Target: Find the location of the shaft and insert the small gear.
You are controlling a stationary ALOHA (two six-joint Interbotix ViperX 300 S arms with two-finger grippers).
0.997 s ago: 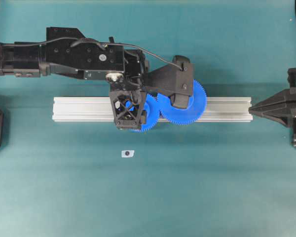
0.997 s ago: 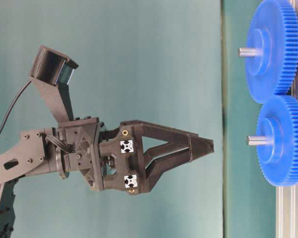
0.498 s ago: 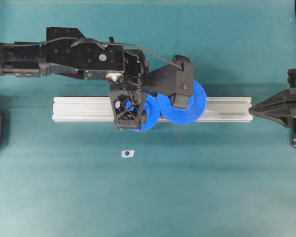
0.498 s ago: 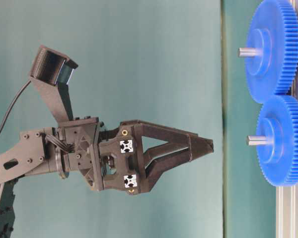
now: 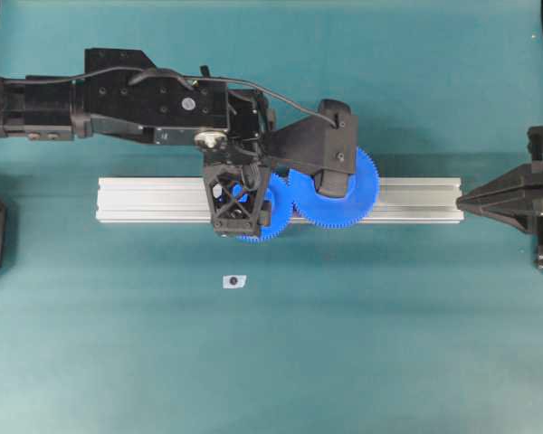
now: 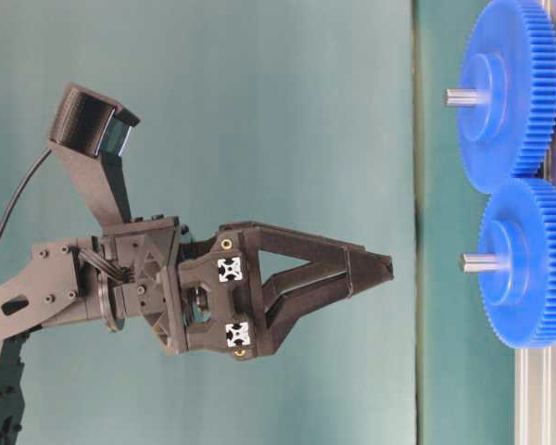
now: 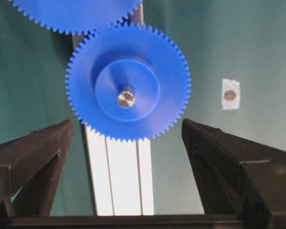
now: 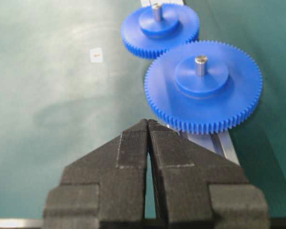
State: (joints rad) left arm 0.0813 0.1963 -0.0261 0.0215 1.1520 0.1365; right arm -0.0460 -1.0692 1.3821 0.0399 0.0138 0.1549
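Note:
The small gear [image 7: 127, 88] sits flat on the aluminium rail [image 7: 119, 181], with the grey shaft [image 7: 126, 98] poking up through its hub. In the table-level view it is the lower blue wheel [image 6: 528, 264], its shaft [image 6: 477, 262] pointing at my left gripper [image 6: 382, 269]. That gripper [image 7: 126, 125] is open and empty; it hovers above the gear with a clear gap. Seen from overhead, it covers most of the small gear [image 5: 273, 212]. My right gripper [image 8: 148, 126] is shut and empty, parked at the rail's right end [image 5: 471, 201].
The larger blue gear [image 5: 357, 194] meshes with the small one and carries its own grey pin [image 8: 200, 64]. A small white tag with a dark dot [image 5: 233, 281] lies on the teal mat in front of the rail [image 5: 145, 199].
My left gripper has drawn back a little from the small gear, still open. The gears and the right arm have not moved.

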